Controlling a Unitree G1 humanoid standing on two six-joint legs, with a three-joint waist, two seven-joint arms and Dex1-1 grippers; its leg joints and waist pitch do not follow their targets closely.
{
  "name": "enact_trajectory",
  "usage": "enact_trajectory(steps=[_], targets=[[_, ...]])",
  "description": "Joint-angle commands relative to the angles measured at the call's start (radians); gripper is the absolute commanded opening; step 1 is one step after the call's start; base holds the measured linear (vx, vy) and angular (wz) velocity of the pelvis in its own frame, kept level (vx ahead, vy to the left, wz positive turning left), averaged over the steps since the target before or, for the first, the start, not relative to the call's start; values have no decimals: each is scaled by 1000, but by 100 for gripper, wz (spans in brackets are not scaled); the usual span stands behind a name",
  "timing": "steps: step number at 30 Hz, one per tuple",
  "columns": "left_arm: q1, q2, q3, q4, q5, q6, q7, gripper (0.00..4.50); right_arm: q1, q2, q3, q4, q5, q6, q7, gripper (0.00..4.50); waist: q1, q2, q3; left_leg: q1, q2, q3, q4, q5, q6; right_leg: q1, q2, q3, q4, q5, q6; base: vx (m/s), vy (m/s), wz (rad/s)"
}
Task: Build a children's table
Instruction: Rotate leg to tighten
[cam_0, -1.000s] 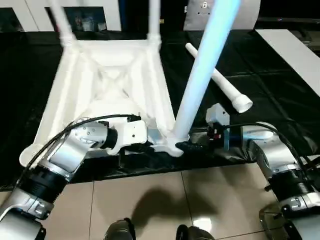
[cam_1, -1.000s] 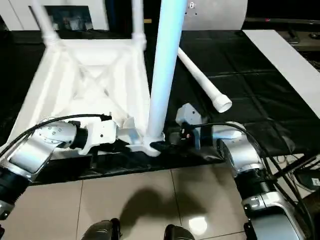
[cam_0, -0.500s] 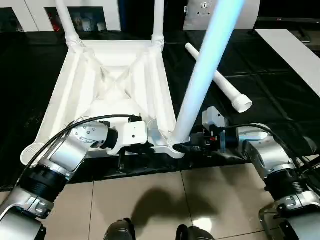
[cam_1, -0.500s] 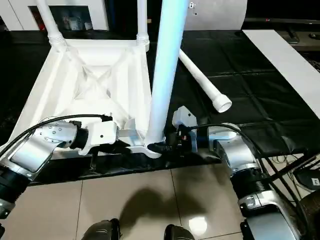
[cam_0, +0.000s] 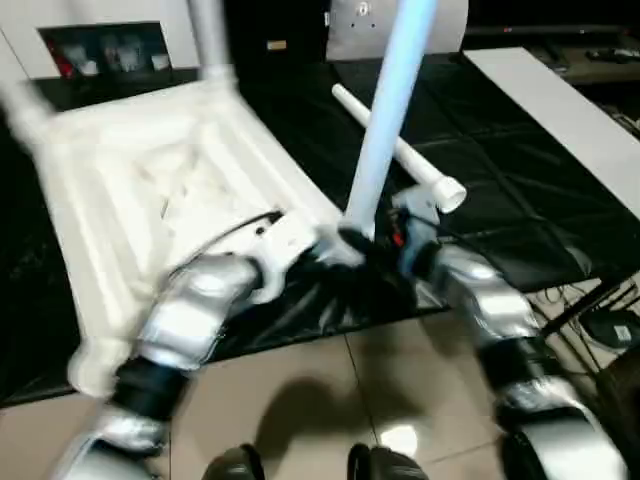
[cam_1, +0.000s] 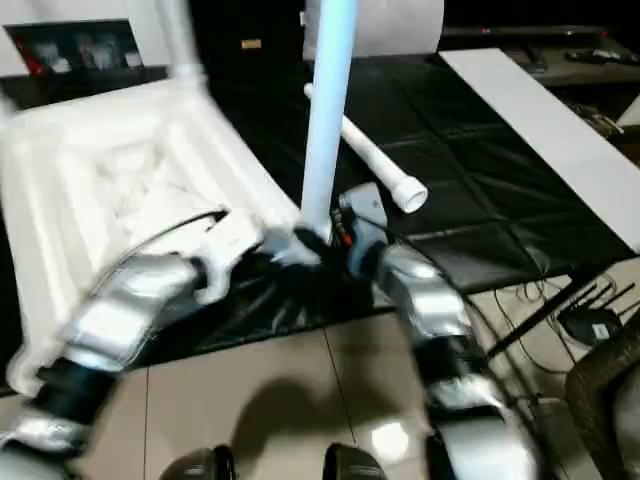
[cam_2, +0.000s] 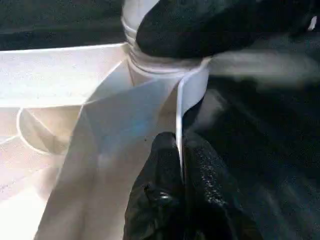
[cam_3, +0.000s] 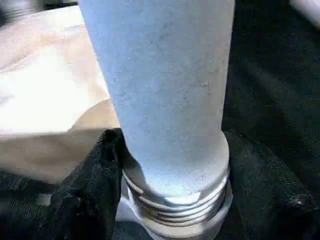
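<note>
Right wrist view: we see our right gripper (cam_3: 170, 200) with its two black fingers (cam_3: 87, 190) set on either side of the threaded collar (cam_3: 175, 207) of an upright leg (cam_3: 160, 85); they stand moderately apart and hug the collar, though we cannot tell how firmly they press.
Left wrist view: our left gripper (cam_2: 180, 195) has its fingers pinched nearly together on a thin rib (cam_2: 179, 120) of the tabletop (cam_2: 60, 75), just below the round corner socket (cam_2: 165, 65) that takes the leg.
Task thing, place: in the left eye view the white tabletop (cam_0: 150, 180) lies underside up across the left and centre of the frame on the black-covered work table (cam_0: 520, 180), with the upright leg (cam_0: 385, 110) rising from its near right corner at frame centre.
Other legs: two legs stand at the far corners, one upper left of centre and one at the left edge; a spare leg (cam_0: 400, 150) lies loose on the black cover, right of centre, behind the upright one.
Step in hand: we judge this to be screwing the near right leg into its socket, with the left arm steadying the top.
Thread state: several turns of thread show above the socket, so we take the leg as not fully seated.
Next move calls for: a firm hold on the collar, a turn of the wrist about the leg's axis, and the left pinch holding so the top does not spin.
</note>
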Motion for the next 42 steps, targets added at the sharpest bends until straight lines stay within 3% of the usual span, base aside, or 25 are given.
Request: enact_trajectory(steps=[1, 4, 5, 6, 8, 13, 15, 16, 20, 25, 26, 34, 42], targets=[[-35, -70, -12, -13, -39, -37, 61, 0, 6, 57, 40, 58, 1, 37, -31, 272, 8, -2, -66, 24, 48, -32, -66, -353, -1, 29, -69, 43, -96, -465, -157, 0, 0, 0], [-59, -82, -13, 7, -4, -44, 102, 0, 1, 70, 29, 72, -15, 5, -59, 272, 18, 2, -76, 22, 50, -26, -65, -299, 20, 34, -62, 43, -82, -311, -177, 0, 0, 0], [-60, -75, -20, 4, 4, -42, 95, 0, 6, 68, 26, 65, -13, -7, -41, 327, 19, 1, -77, 19, 50, -26, -65, -284, 25, 37, -61, 43, -79, -284, -184, 0, 0, 0], [-55, -55, -32, -2, 11, -44, 75, 0, 16, 60, 24, 53, -13, -11, -25, 327, 21, 4, -81, 18, 50, -25, -62, -257, 36, 41, -62, 43, -74, -232, -196, 0, 0, 0], [-48, -34, -45, -11, 23, -42, 54, 0, 27, 49, 23, 40, -13, -20, -10, 341, 24, 3, -80, 15, 50, -25, -61, -240, 53, 45, -64, 41, -71, -210, -207, 0, 0, 0], [-29, 25, -66, 0, 48, -75, 14, 0, 67, -17, 19, -18, 5, -71, 72, 382, 29, 2, -81, 14, 51, -25, -60, -229, 58, 50, -64, 40, -70, -219, -201, 0, 0, 0], [-28, 41, -76, 8, 46, -91, -8, 0, 75, -42, 19, -34, 11, -86, 112, 393, 30, 4, -86, 13, 51, -26, -58, -206, 62, 54, -64, 38, -66, -172, -221, 0, 0, 0], [-20, 78, -90, 13, 32, -118, -73, 0, 95, -108, 36, -64, 7, -123, 211, 405, 31, 9, -87, 14, 50, -25, -56, -206, 66, 54, -63, 38, -65, -165, -229, 0, 0, 0], [-4, 156, -117, 17, 9, -183, -205, 0, 120, -213, 53, -95, 10, -169, 378, 445, 40, 5, -84, 15, 50, -24, -55, -226, 76, 54, -63, 37, -67, -187, -234, 0, 0, 0], [0, 221, -142, 30, -13, -276, -330, 0, 124, -286, 79, -119, 5, -199, 489, 445, 42, 7, -81, 22, 55, -24, -58, -249, 62, 48, -63, 39, -69, -228, -235, 0, 0, 0], [2, 266, -162, 35, -35, -345, -426, 0, 127, -326, 108, -140, 15, -218, 583, 445, 46, 6, -82, 22, 55, -26, -58, -256, 62, 48, -62, 38, -67, -228, -234, 0, 0, 0], [-5, 324, -201, 48, -58, -428, -571, 0, 113, -359, 154, -124, -3, -257, 689, 445, 63, 6, -80, 26, 60, -22, -58, -247, 56, 44, -64, 41, -60, -213, -247, 0, 0, 0], [-39, 337, -216, 86, -51, -479, -642, 0, 75, -335, 194, -80, -9, -248, 755, 381, 61, 2, -78, 25, 59, -24, -61, -268, 43, 45, -68, 42, -65, -271, -232, 0, 0, 0]])
